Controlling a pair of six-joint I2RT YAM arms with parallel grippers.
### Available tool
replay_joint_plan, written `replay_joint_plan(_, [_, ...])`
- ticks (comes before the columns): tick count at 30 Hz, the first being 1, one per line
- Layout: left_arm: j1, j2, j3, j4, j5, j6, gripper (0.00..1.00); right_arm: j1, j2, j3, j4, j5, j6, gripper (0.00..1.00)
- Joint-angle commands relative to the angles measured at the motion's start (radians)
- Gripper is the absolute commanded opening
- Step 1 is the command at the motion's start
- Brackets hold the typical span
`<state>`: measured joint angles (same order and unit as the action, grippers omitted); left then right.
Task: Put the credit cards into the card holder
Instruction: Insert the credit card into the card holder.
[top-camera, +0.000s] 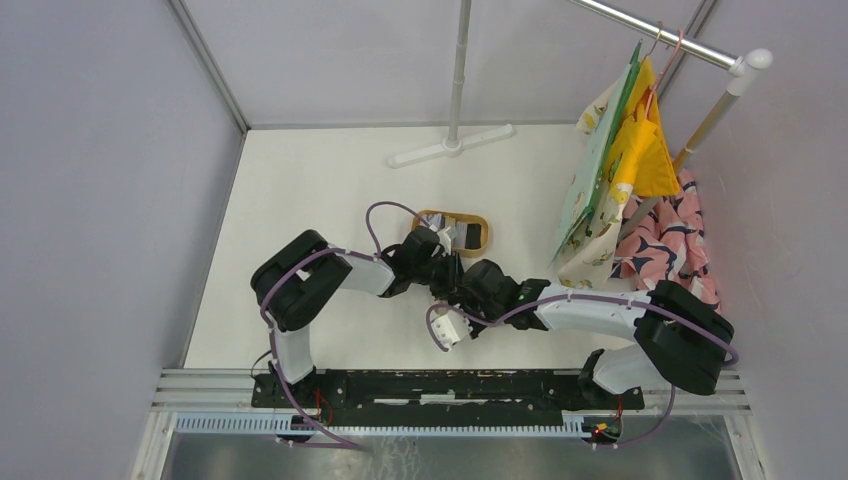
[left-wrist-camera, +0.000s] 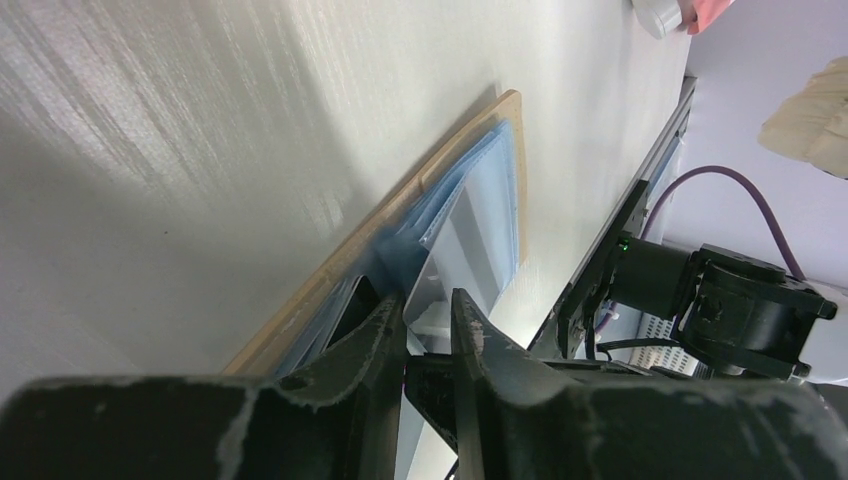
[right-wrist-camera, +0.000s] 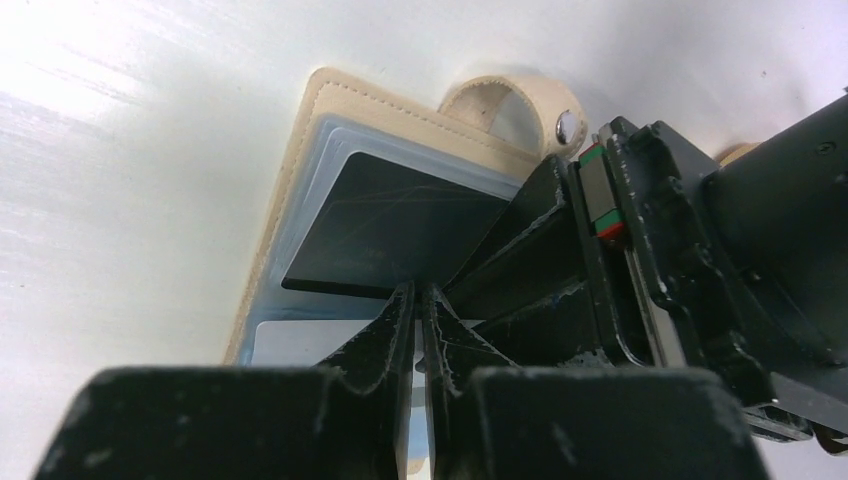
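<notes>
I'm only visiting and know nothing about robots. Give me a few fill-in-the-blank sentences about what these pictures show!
1. The card holder lies ____ on the table, its inside showing.
2. The credit card tucked into its pocket is coloured ____.
3. The lining of the card holder is light ____.

Missing words: open; black; blue.
</notes>
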<state>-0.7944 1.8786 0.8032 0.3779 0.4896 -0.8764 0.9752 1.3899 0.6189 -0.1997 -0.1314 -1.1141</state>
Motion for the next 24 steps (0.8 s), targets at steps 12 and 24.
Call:
replay_joint_plan(12, [0.0,0.008,-0.025,-0.082,-0.058,0.09,0.41,-0.07,-0.051,-0.034,-0.036,0.037,-0.033,0.12])
replay_joint_plan(24, [0.002,-0.086,-0.049,-0.09,-0.091,0.09,0.44,-0.164,-0.172,-0.051,-0.104,-0.158,-0.043,0.14])
